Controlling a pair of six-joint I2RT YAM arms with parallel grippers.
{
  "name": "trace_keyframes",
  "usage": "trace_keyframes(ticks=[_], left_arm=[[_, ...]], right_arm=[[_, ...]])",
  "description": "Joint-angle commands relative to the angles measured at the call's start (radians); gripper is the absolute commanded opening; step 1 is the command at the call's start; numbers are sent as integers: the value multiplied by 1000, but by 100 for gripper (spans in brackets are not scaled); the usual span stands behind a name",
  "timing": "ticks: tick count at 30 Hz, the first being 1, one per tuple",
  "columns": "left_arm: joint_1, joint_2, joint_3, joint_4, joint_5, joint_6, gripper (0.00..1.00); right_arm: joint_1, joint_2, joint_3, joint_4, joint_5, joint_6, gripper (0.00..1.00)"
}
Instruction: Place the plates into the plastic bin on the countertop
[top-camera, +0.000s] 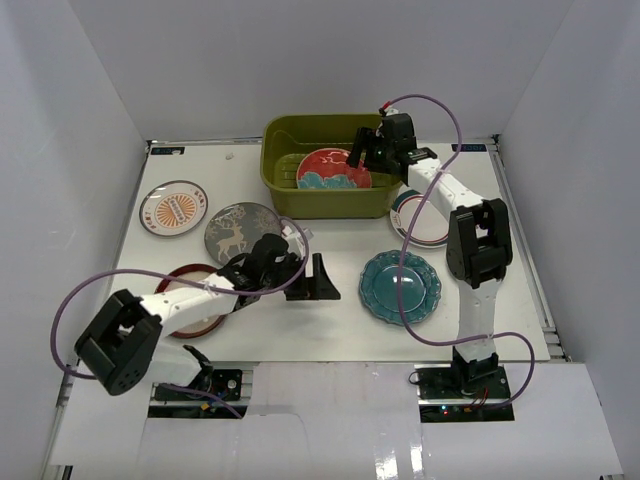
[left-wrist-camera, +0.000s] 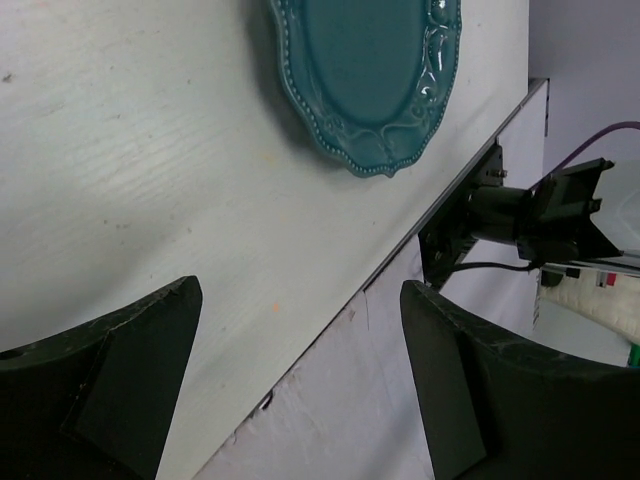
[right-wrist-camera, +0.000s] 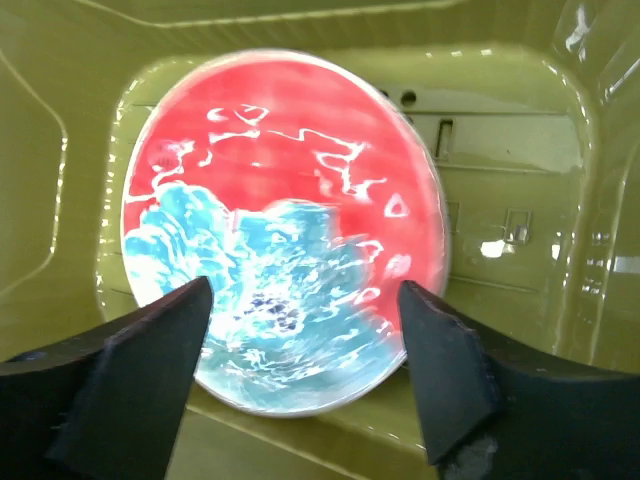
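White countertop (top-camera: 340, 325); plastic bin (top-camera: 330, 205) runs left-right; left gripper (left-wrist-camera: 300, 290), right gripper (right-wrist-camera: 305, 288) spread, empty.

Bright light throws glare across the red plate (right-wrist-camera: 290, 170).

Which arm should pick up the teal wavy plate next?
Probably the left. Its open left tool points at the teal plate close beside it on the countertop. The right tool is farther off, open over the plastic bin above the red plate.

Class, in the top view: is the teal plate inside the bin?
No, the teal plate lies on the table, outside the bin holding the red plate.
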Motion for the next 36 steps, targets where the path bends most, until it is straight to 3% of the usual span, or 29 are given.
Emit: trace_keyframes(ticks=[1,5,8,13,18,20,25,28,32,33,36], left_arm=[[-48,86,81,56,-95,-10,91],[-95,203,150,83,-143,-21,84],[-114,276,193,119,-152,-31,80],[-126,434,253,194,-166,-34,78],[-126,542,299,272,-157,-34,75],[-126,585,317,291,-157,-38,72],[-126,661,331,360,-145,-57,62],[-126,685,324,396,-142,-68,51],[-124,700,298,418,-160,-82,15],[-124,692,290,419,-168,-84,0],[-115,640,236,438,-178,-88,0]], right_arm=[[16,-34,67,21,30,-64,83],[22,-65,103,7,7,-76,99],[22,-129,110,4,-30,-76,91],[22,-281,-17,79,-132,-41,90],[22,-534,-332,258,-211,21,100],[22,-647,-501,319,-235,65,91],[22,-841,-780,436,-278,134,79],[22,-959,-934,447,-281,151,76],[22,-1149,-1097,426,-280,159,73],[22,-1183,-1127,415,-274,159,73],[22,-1310,-1247,364,-255,171,77]])
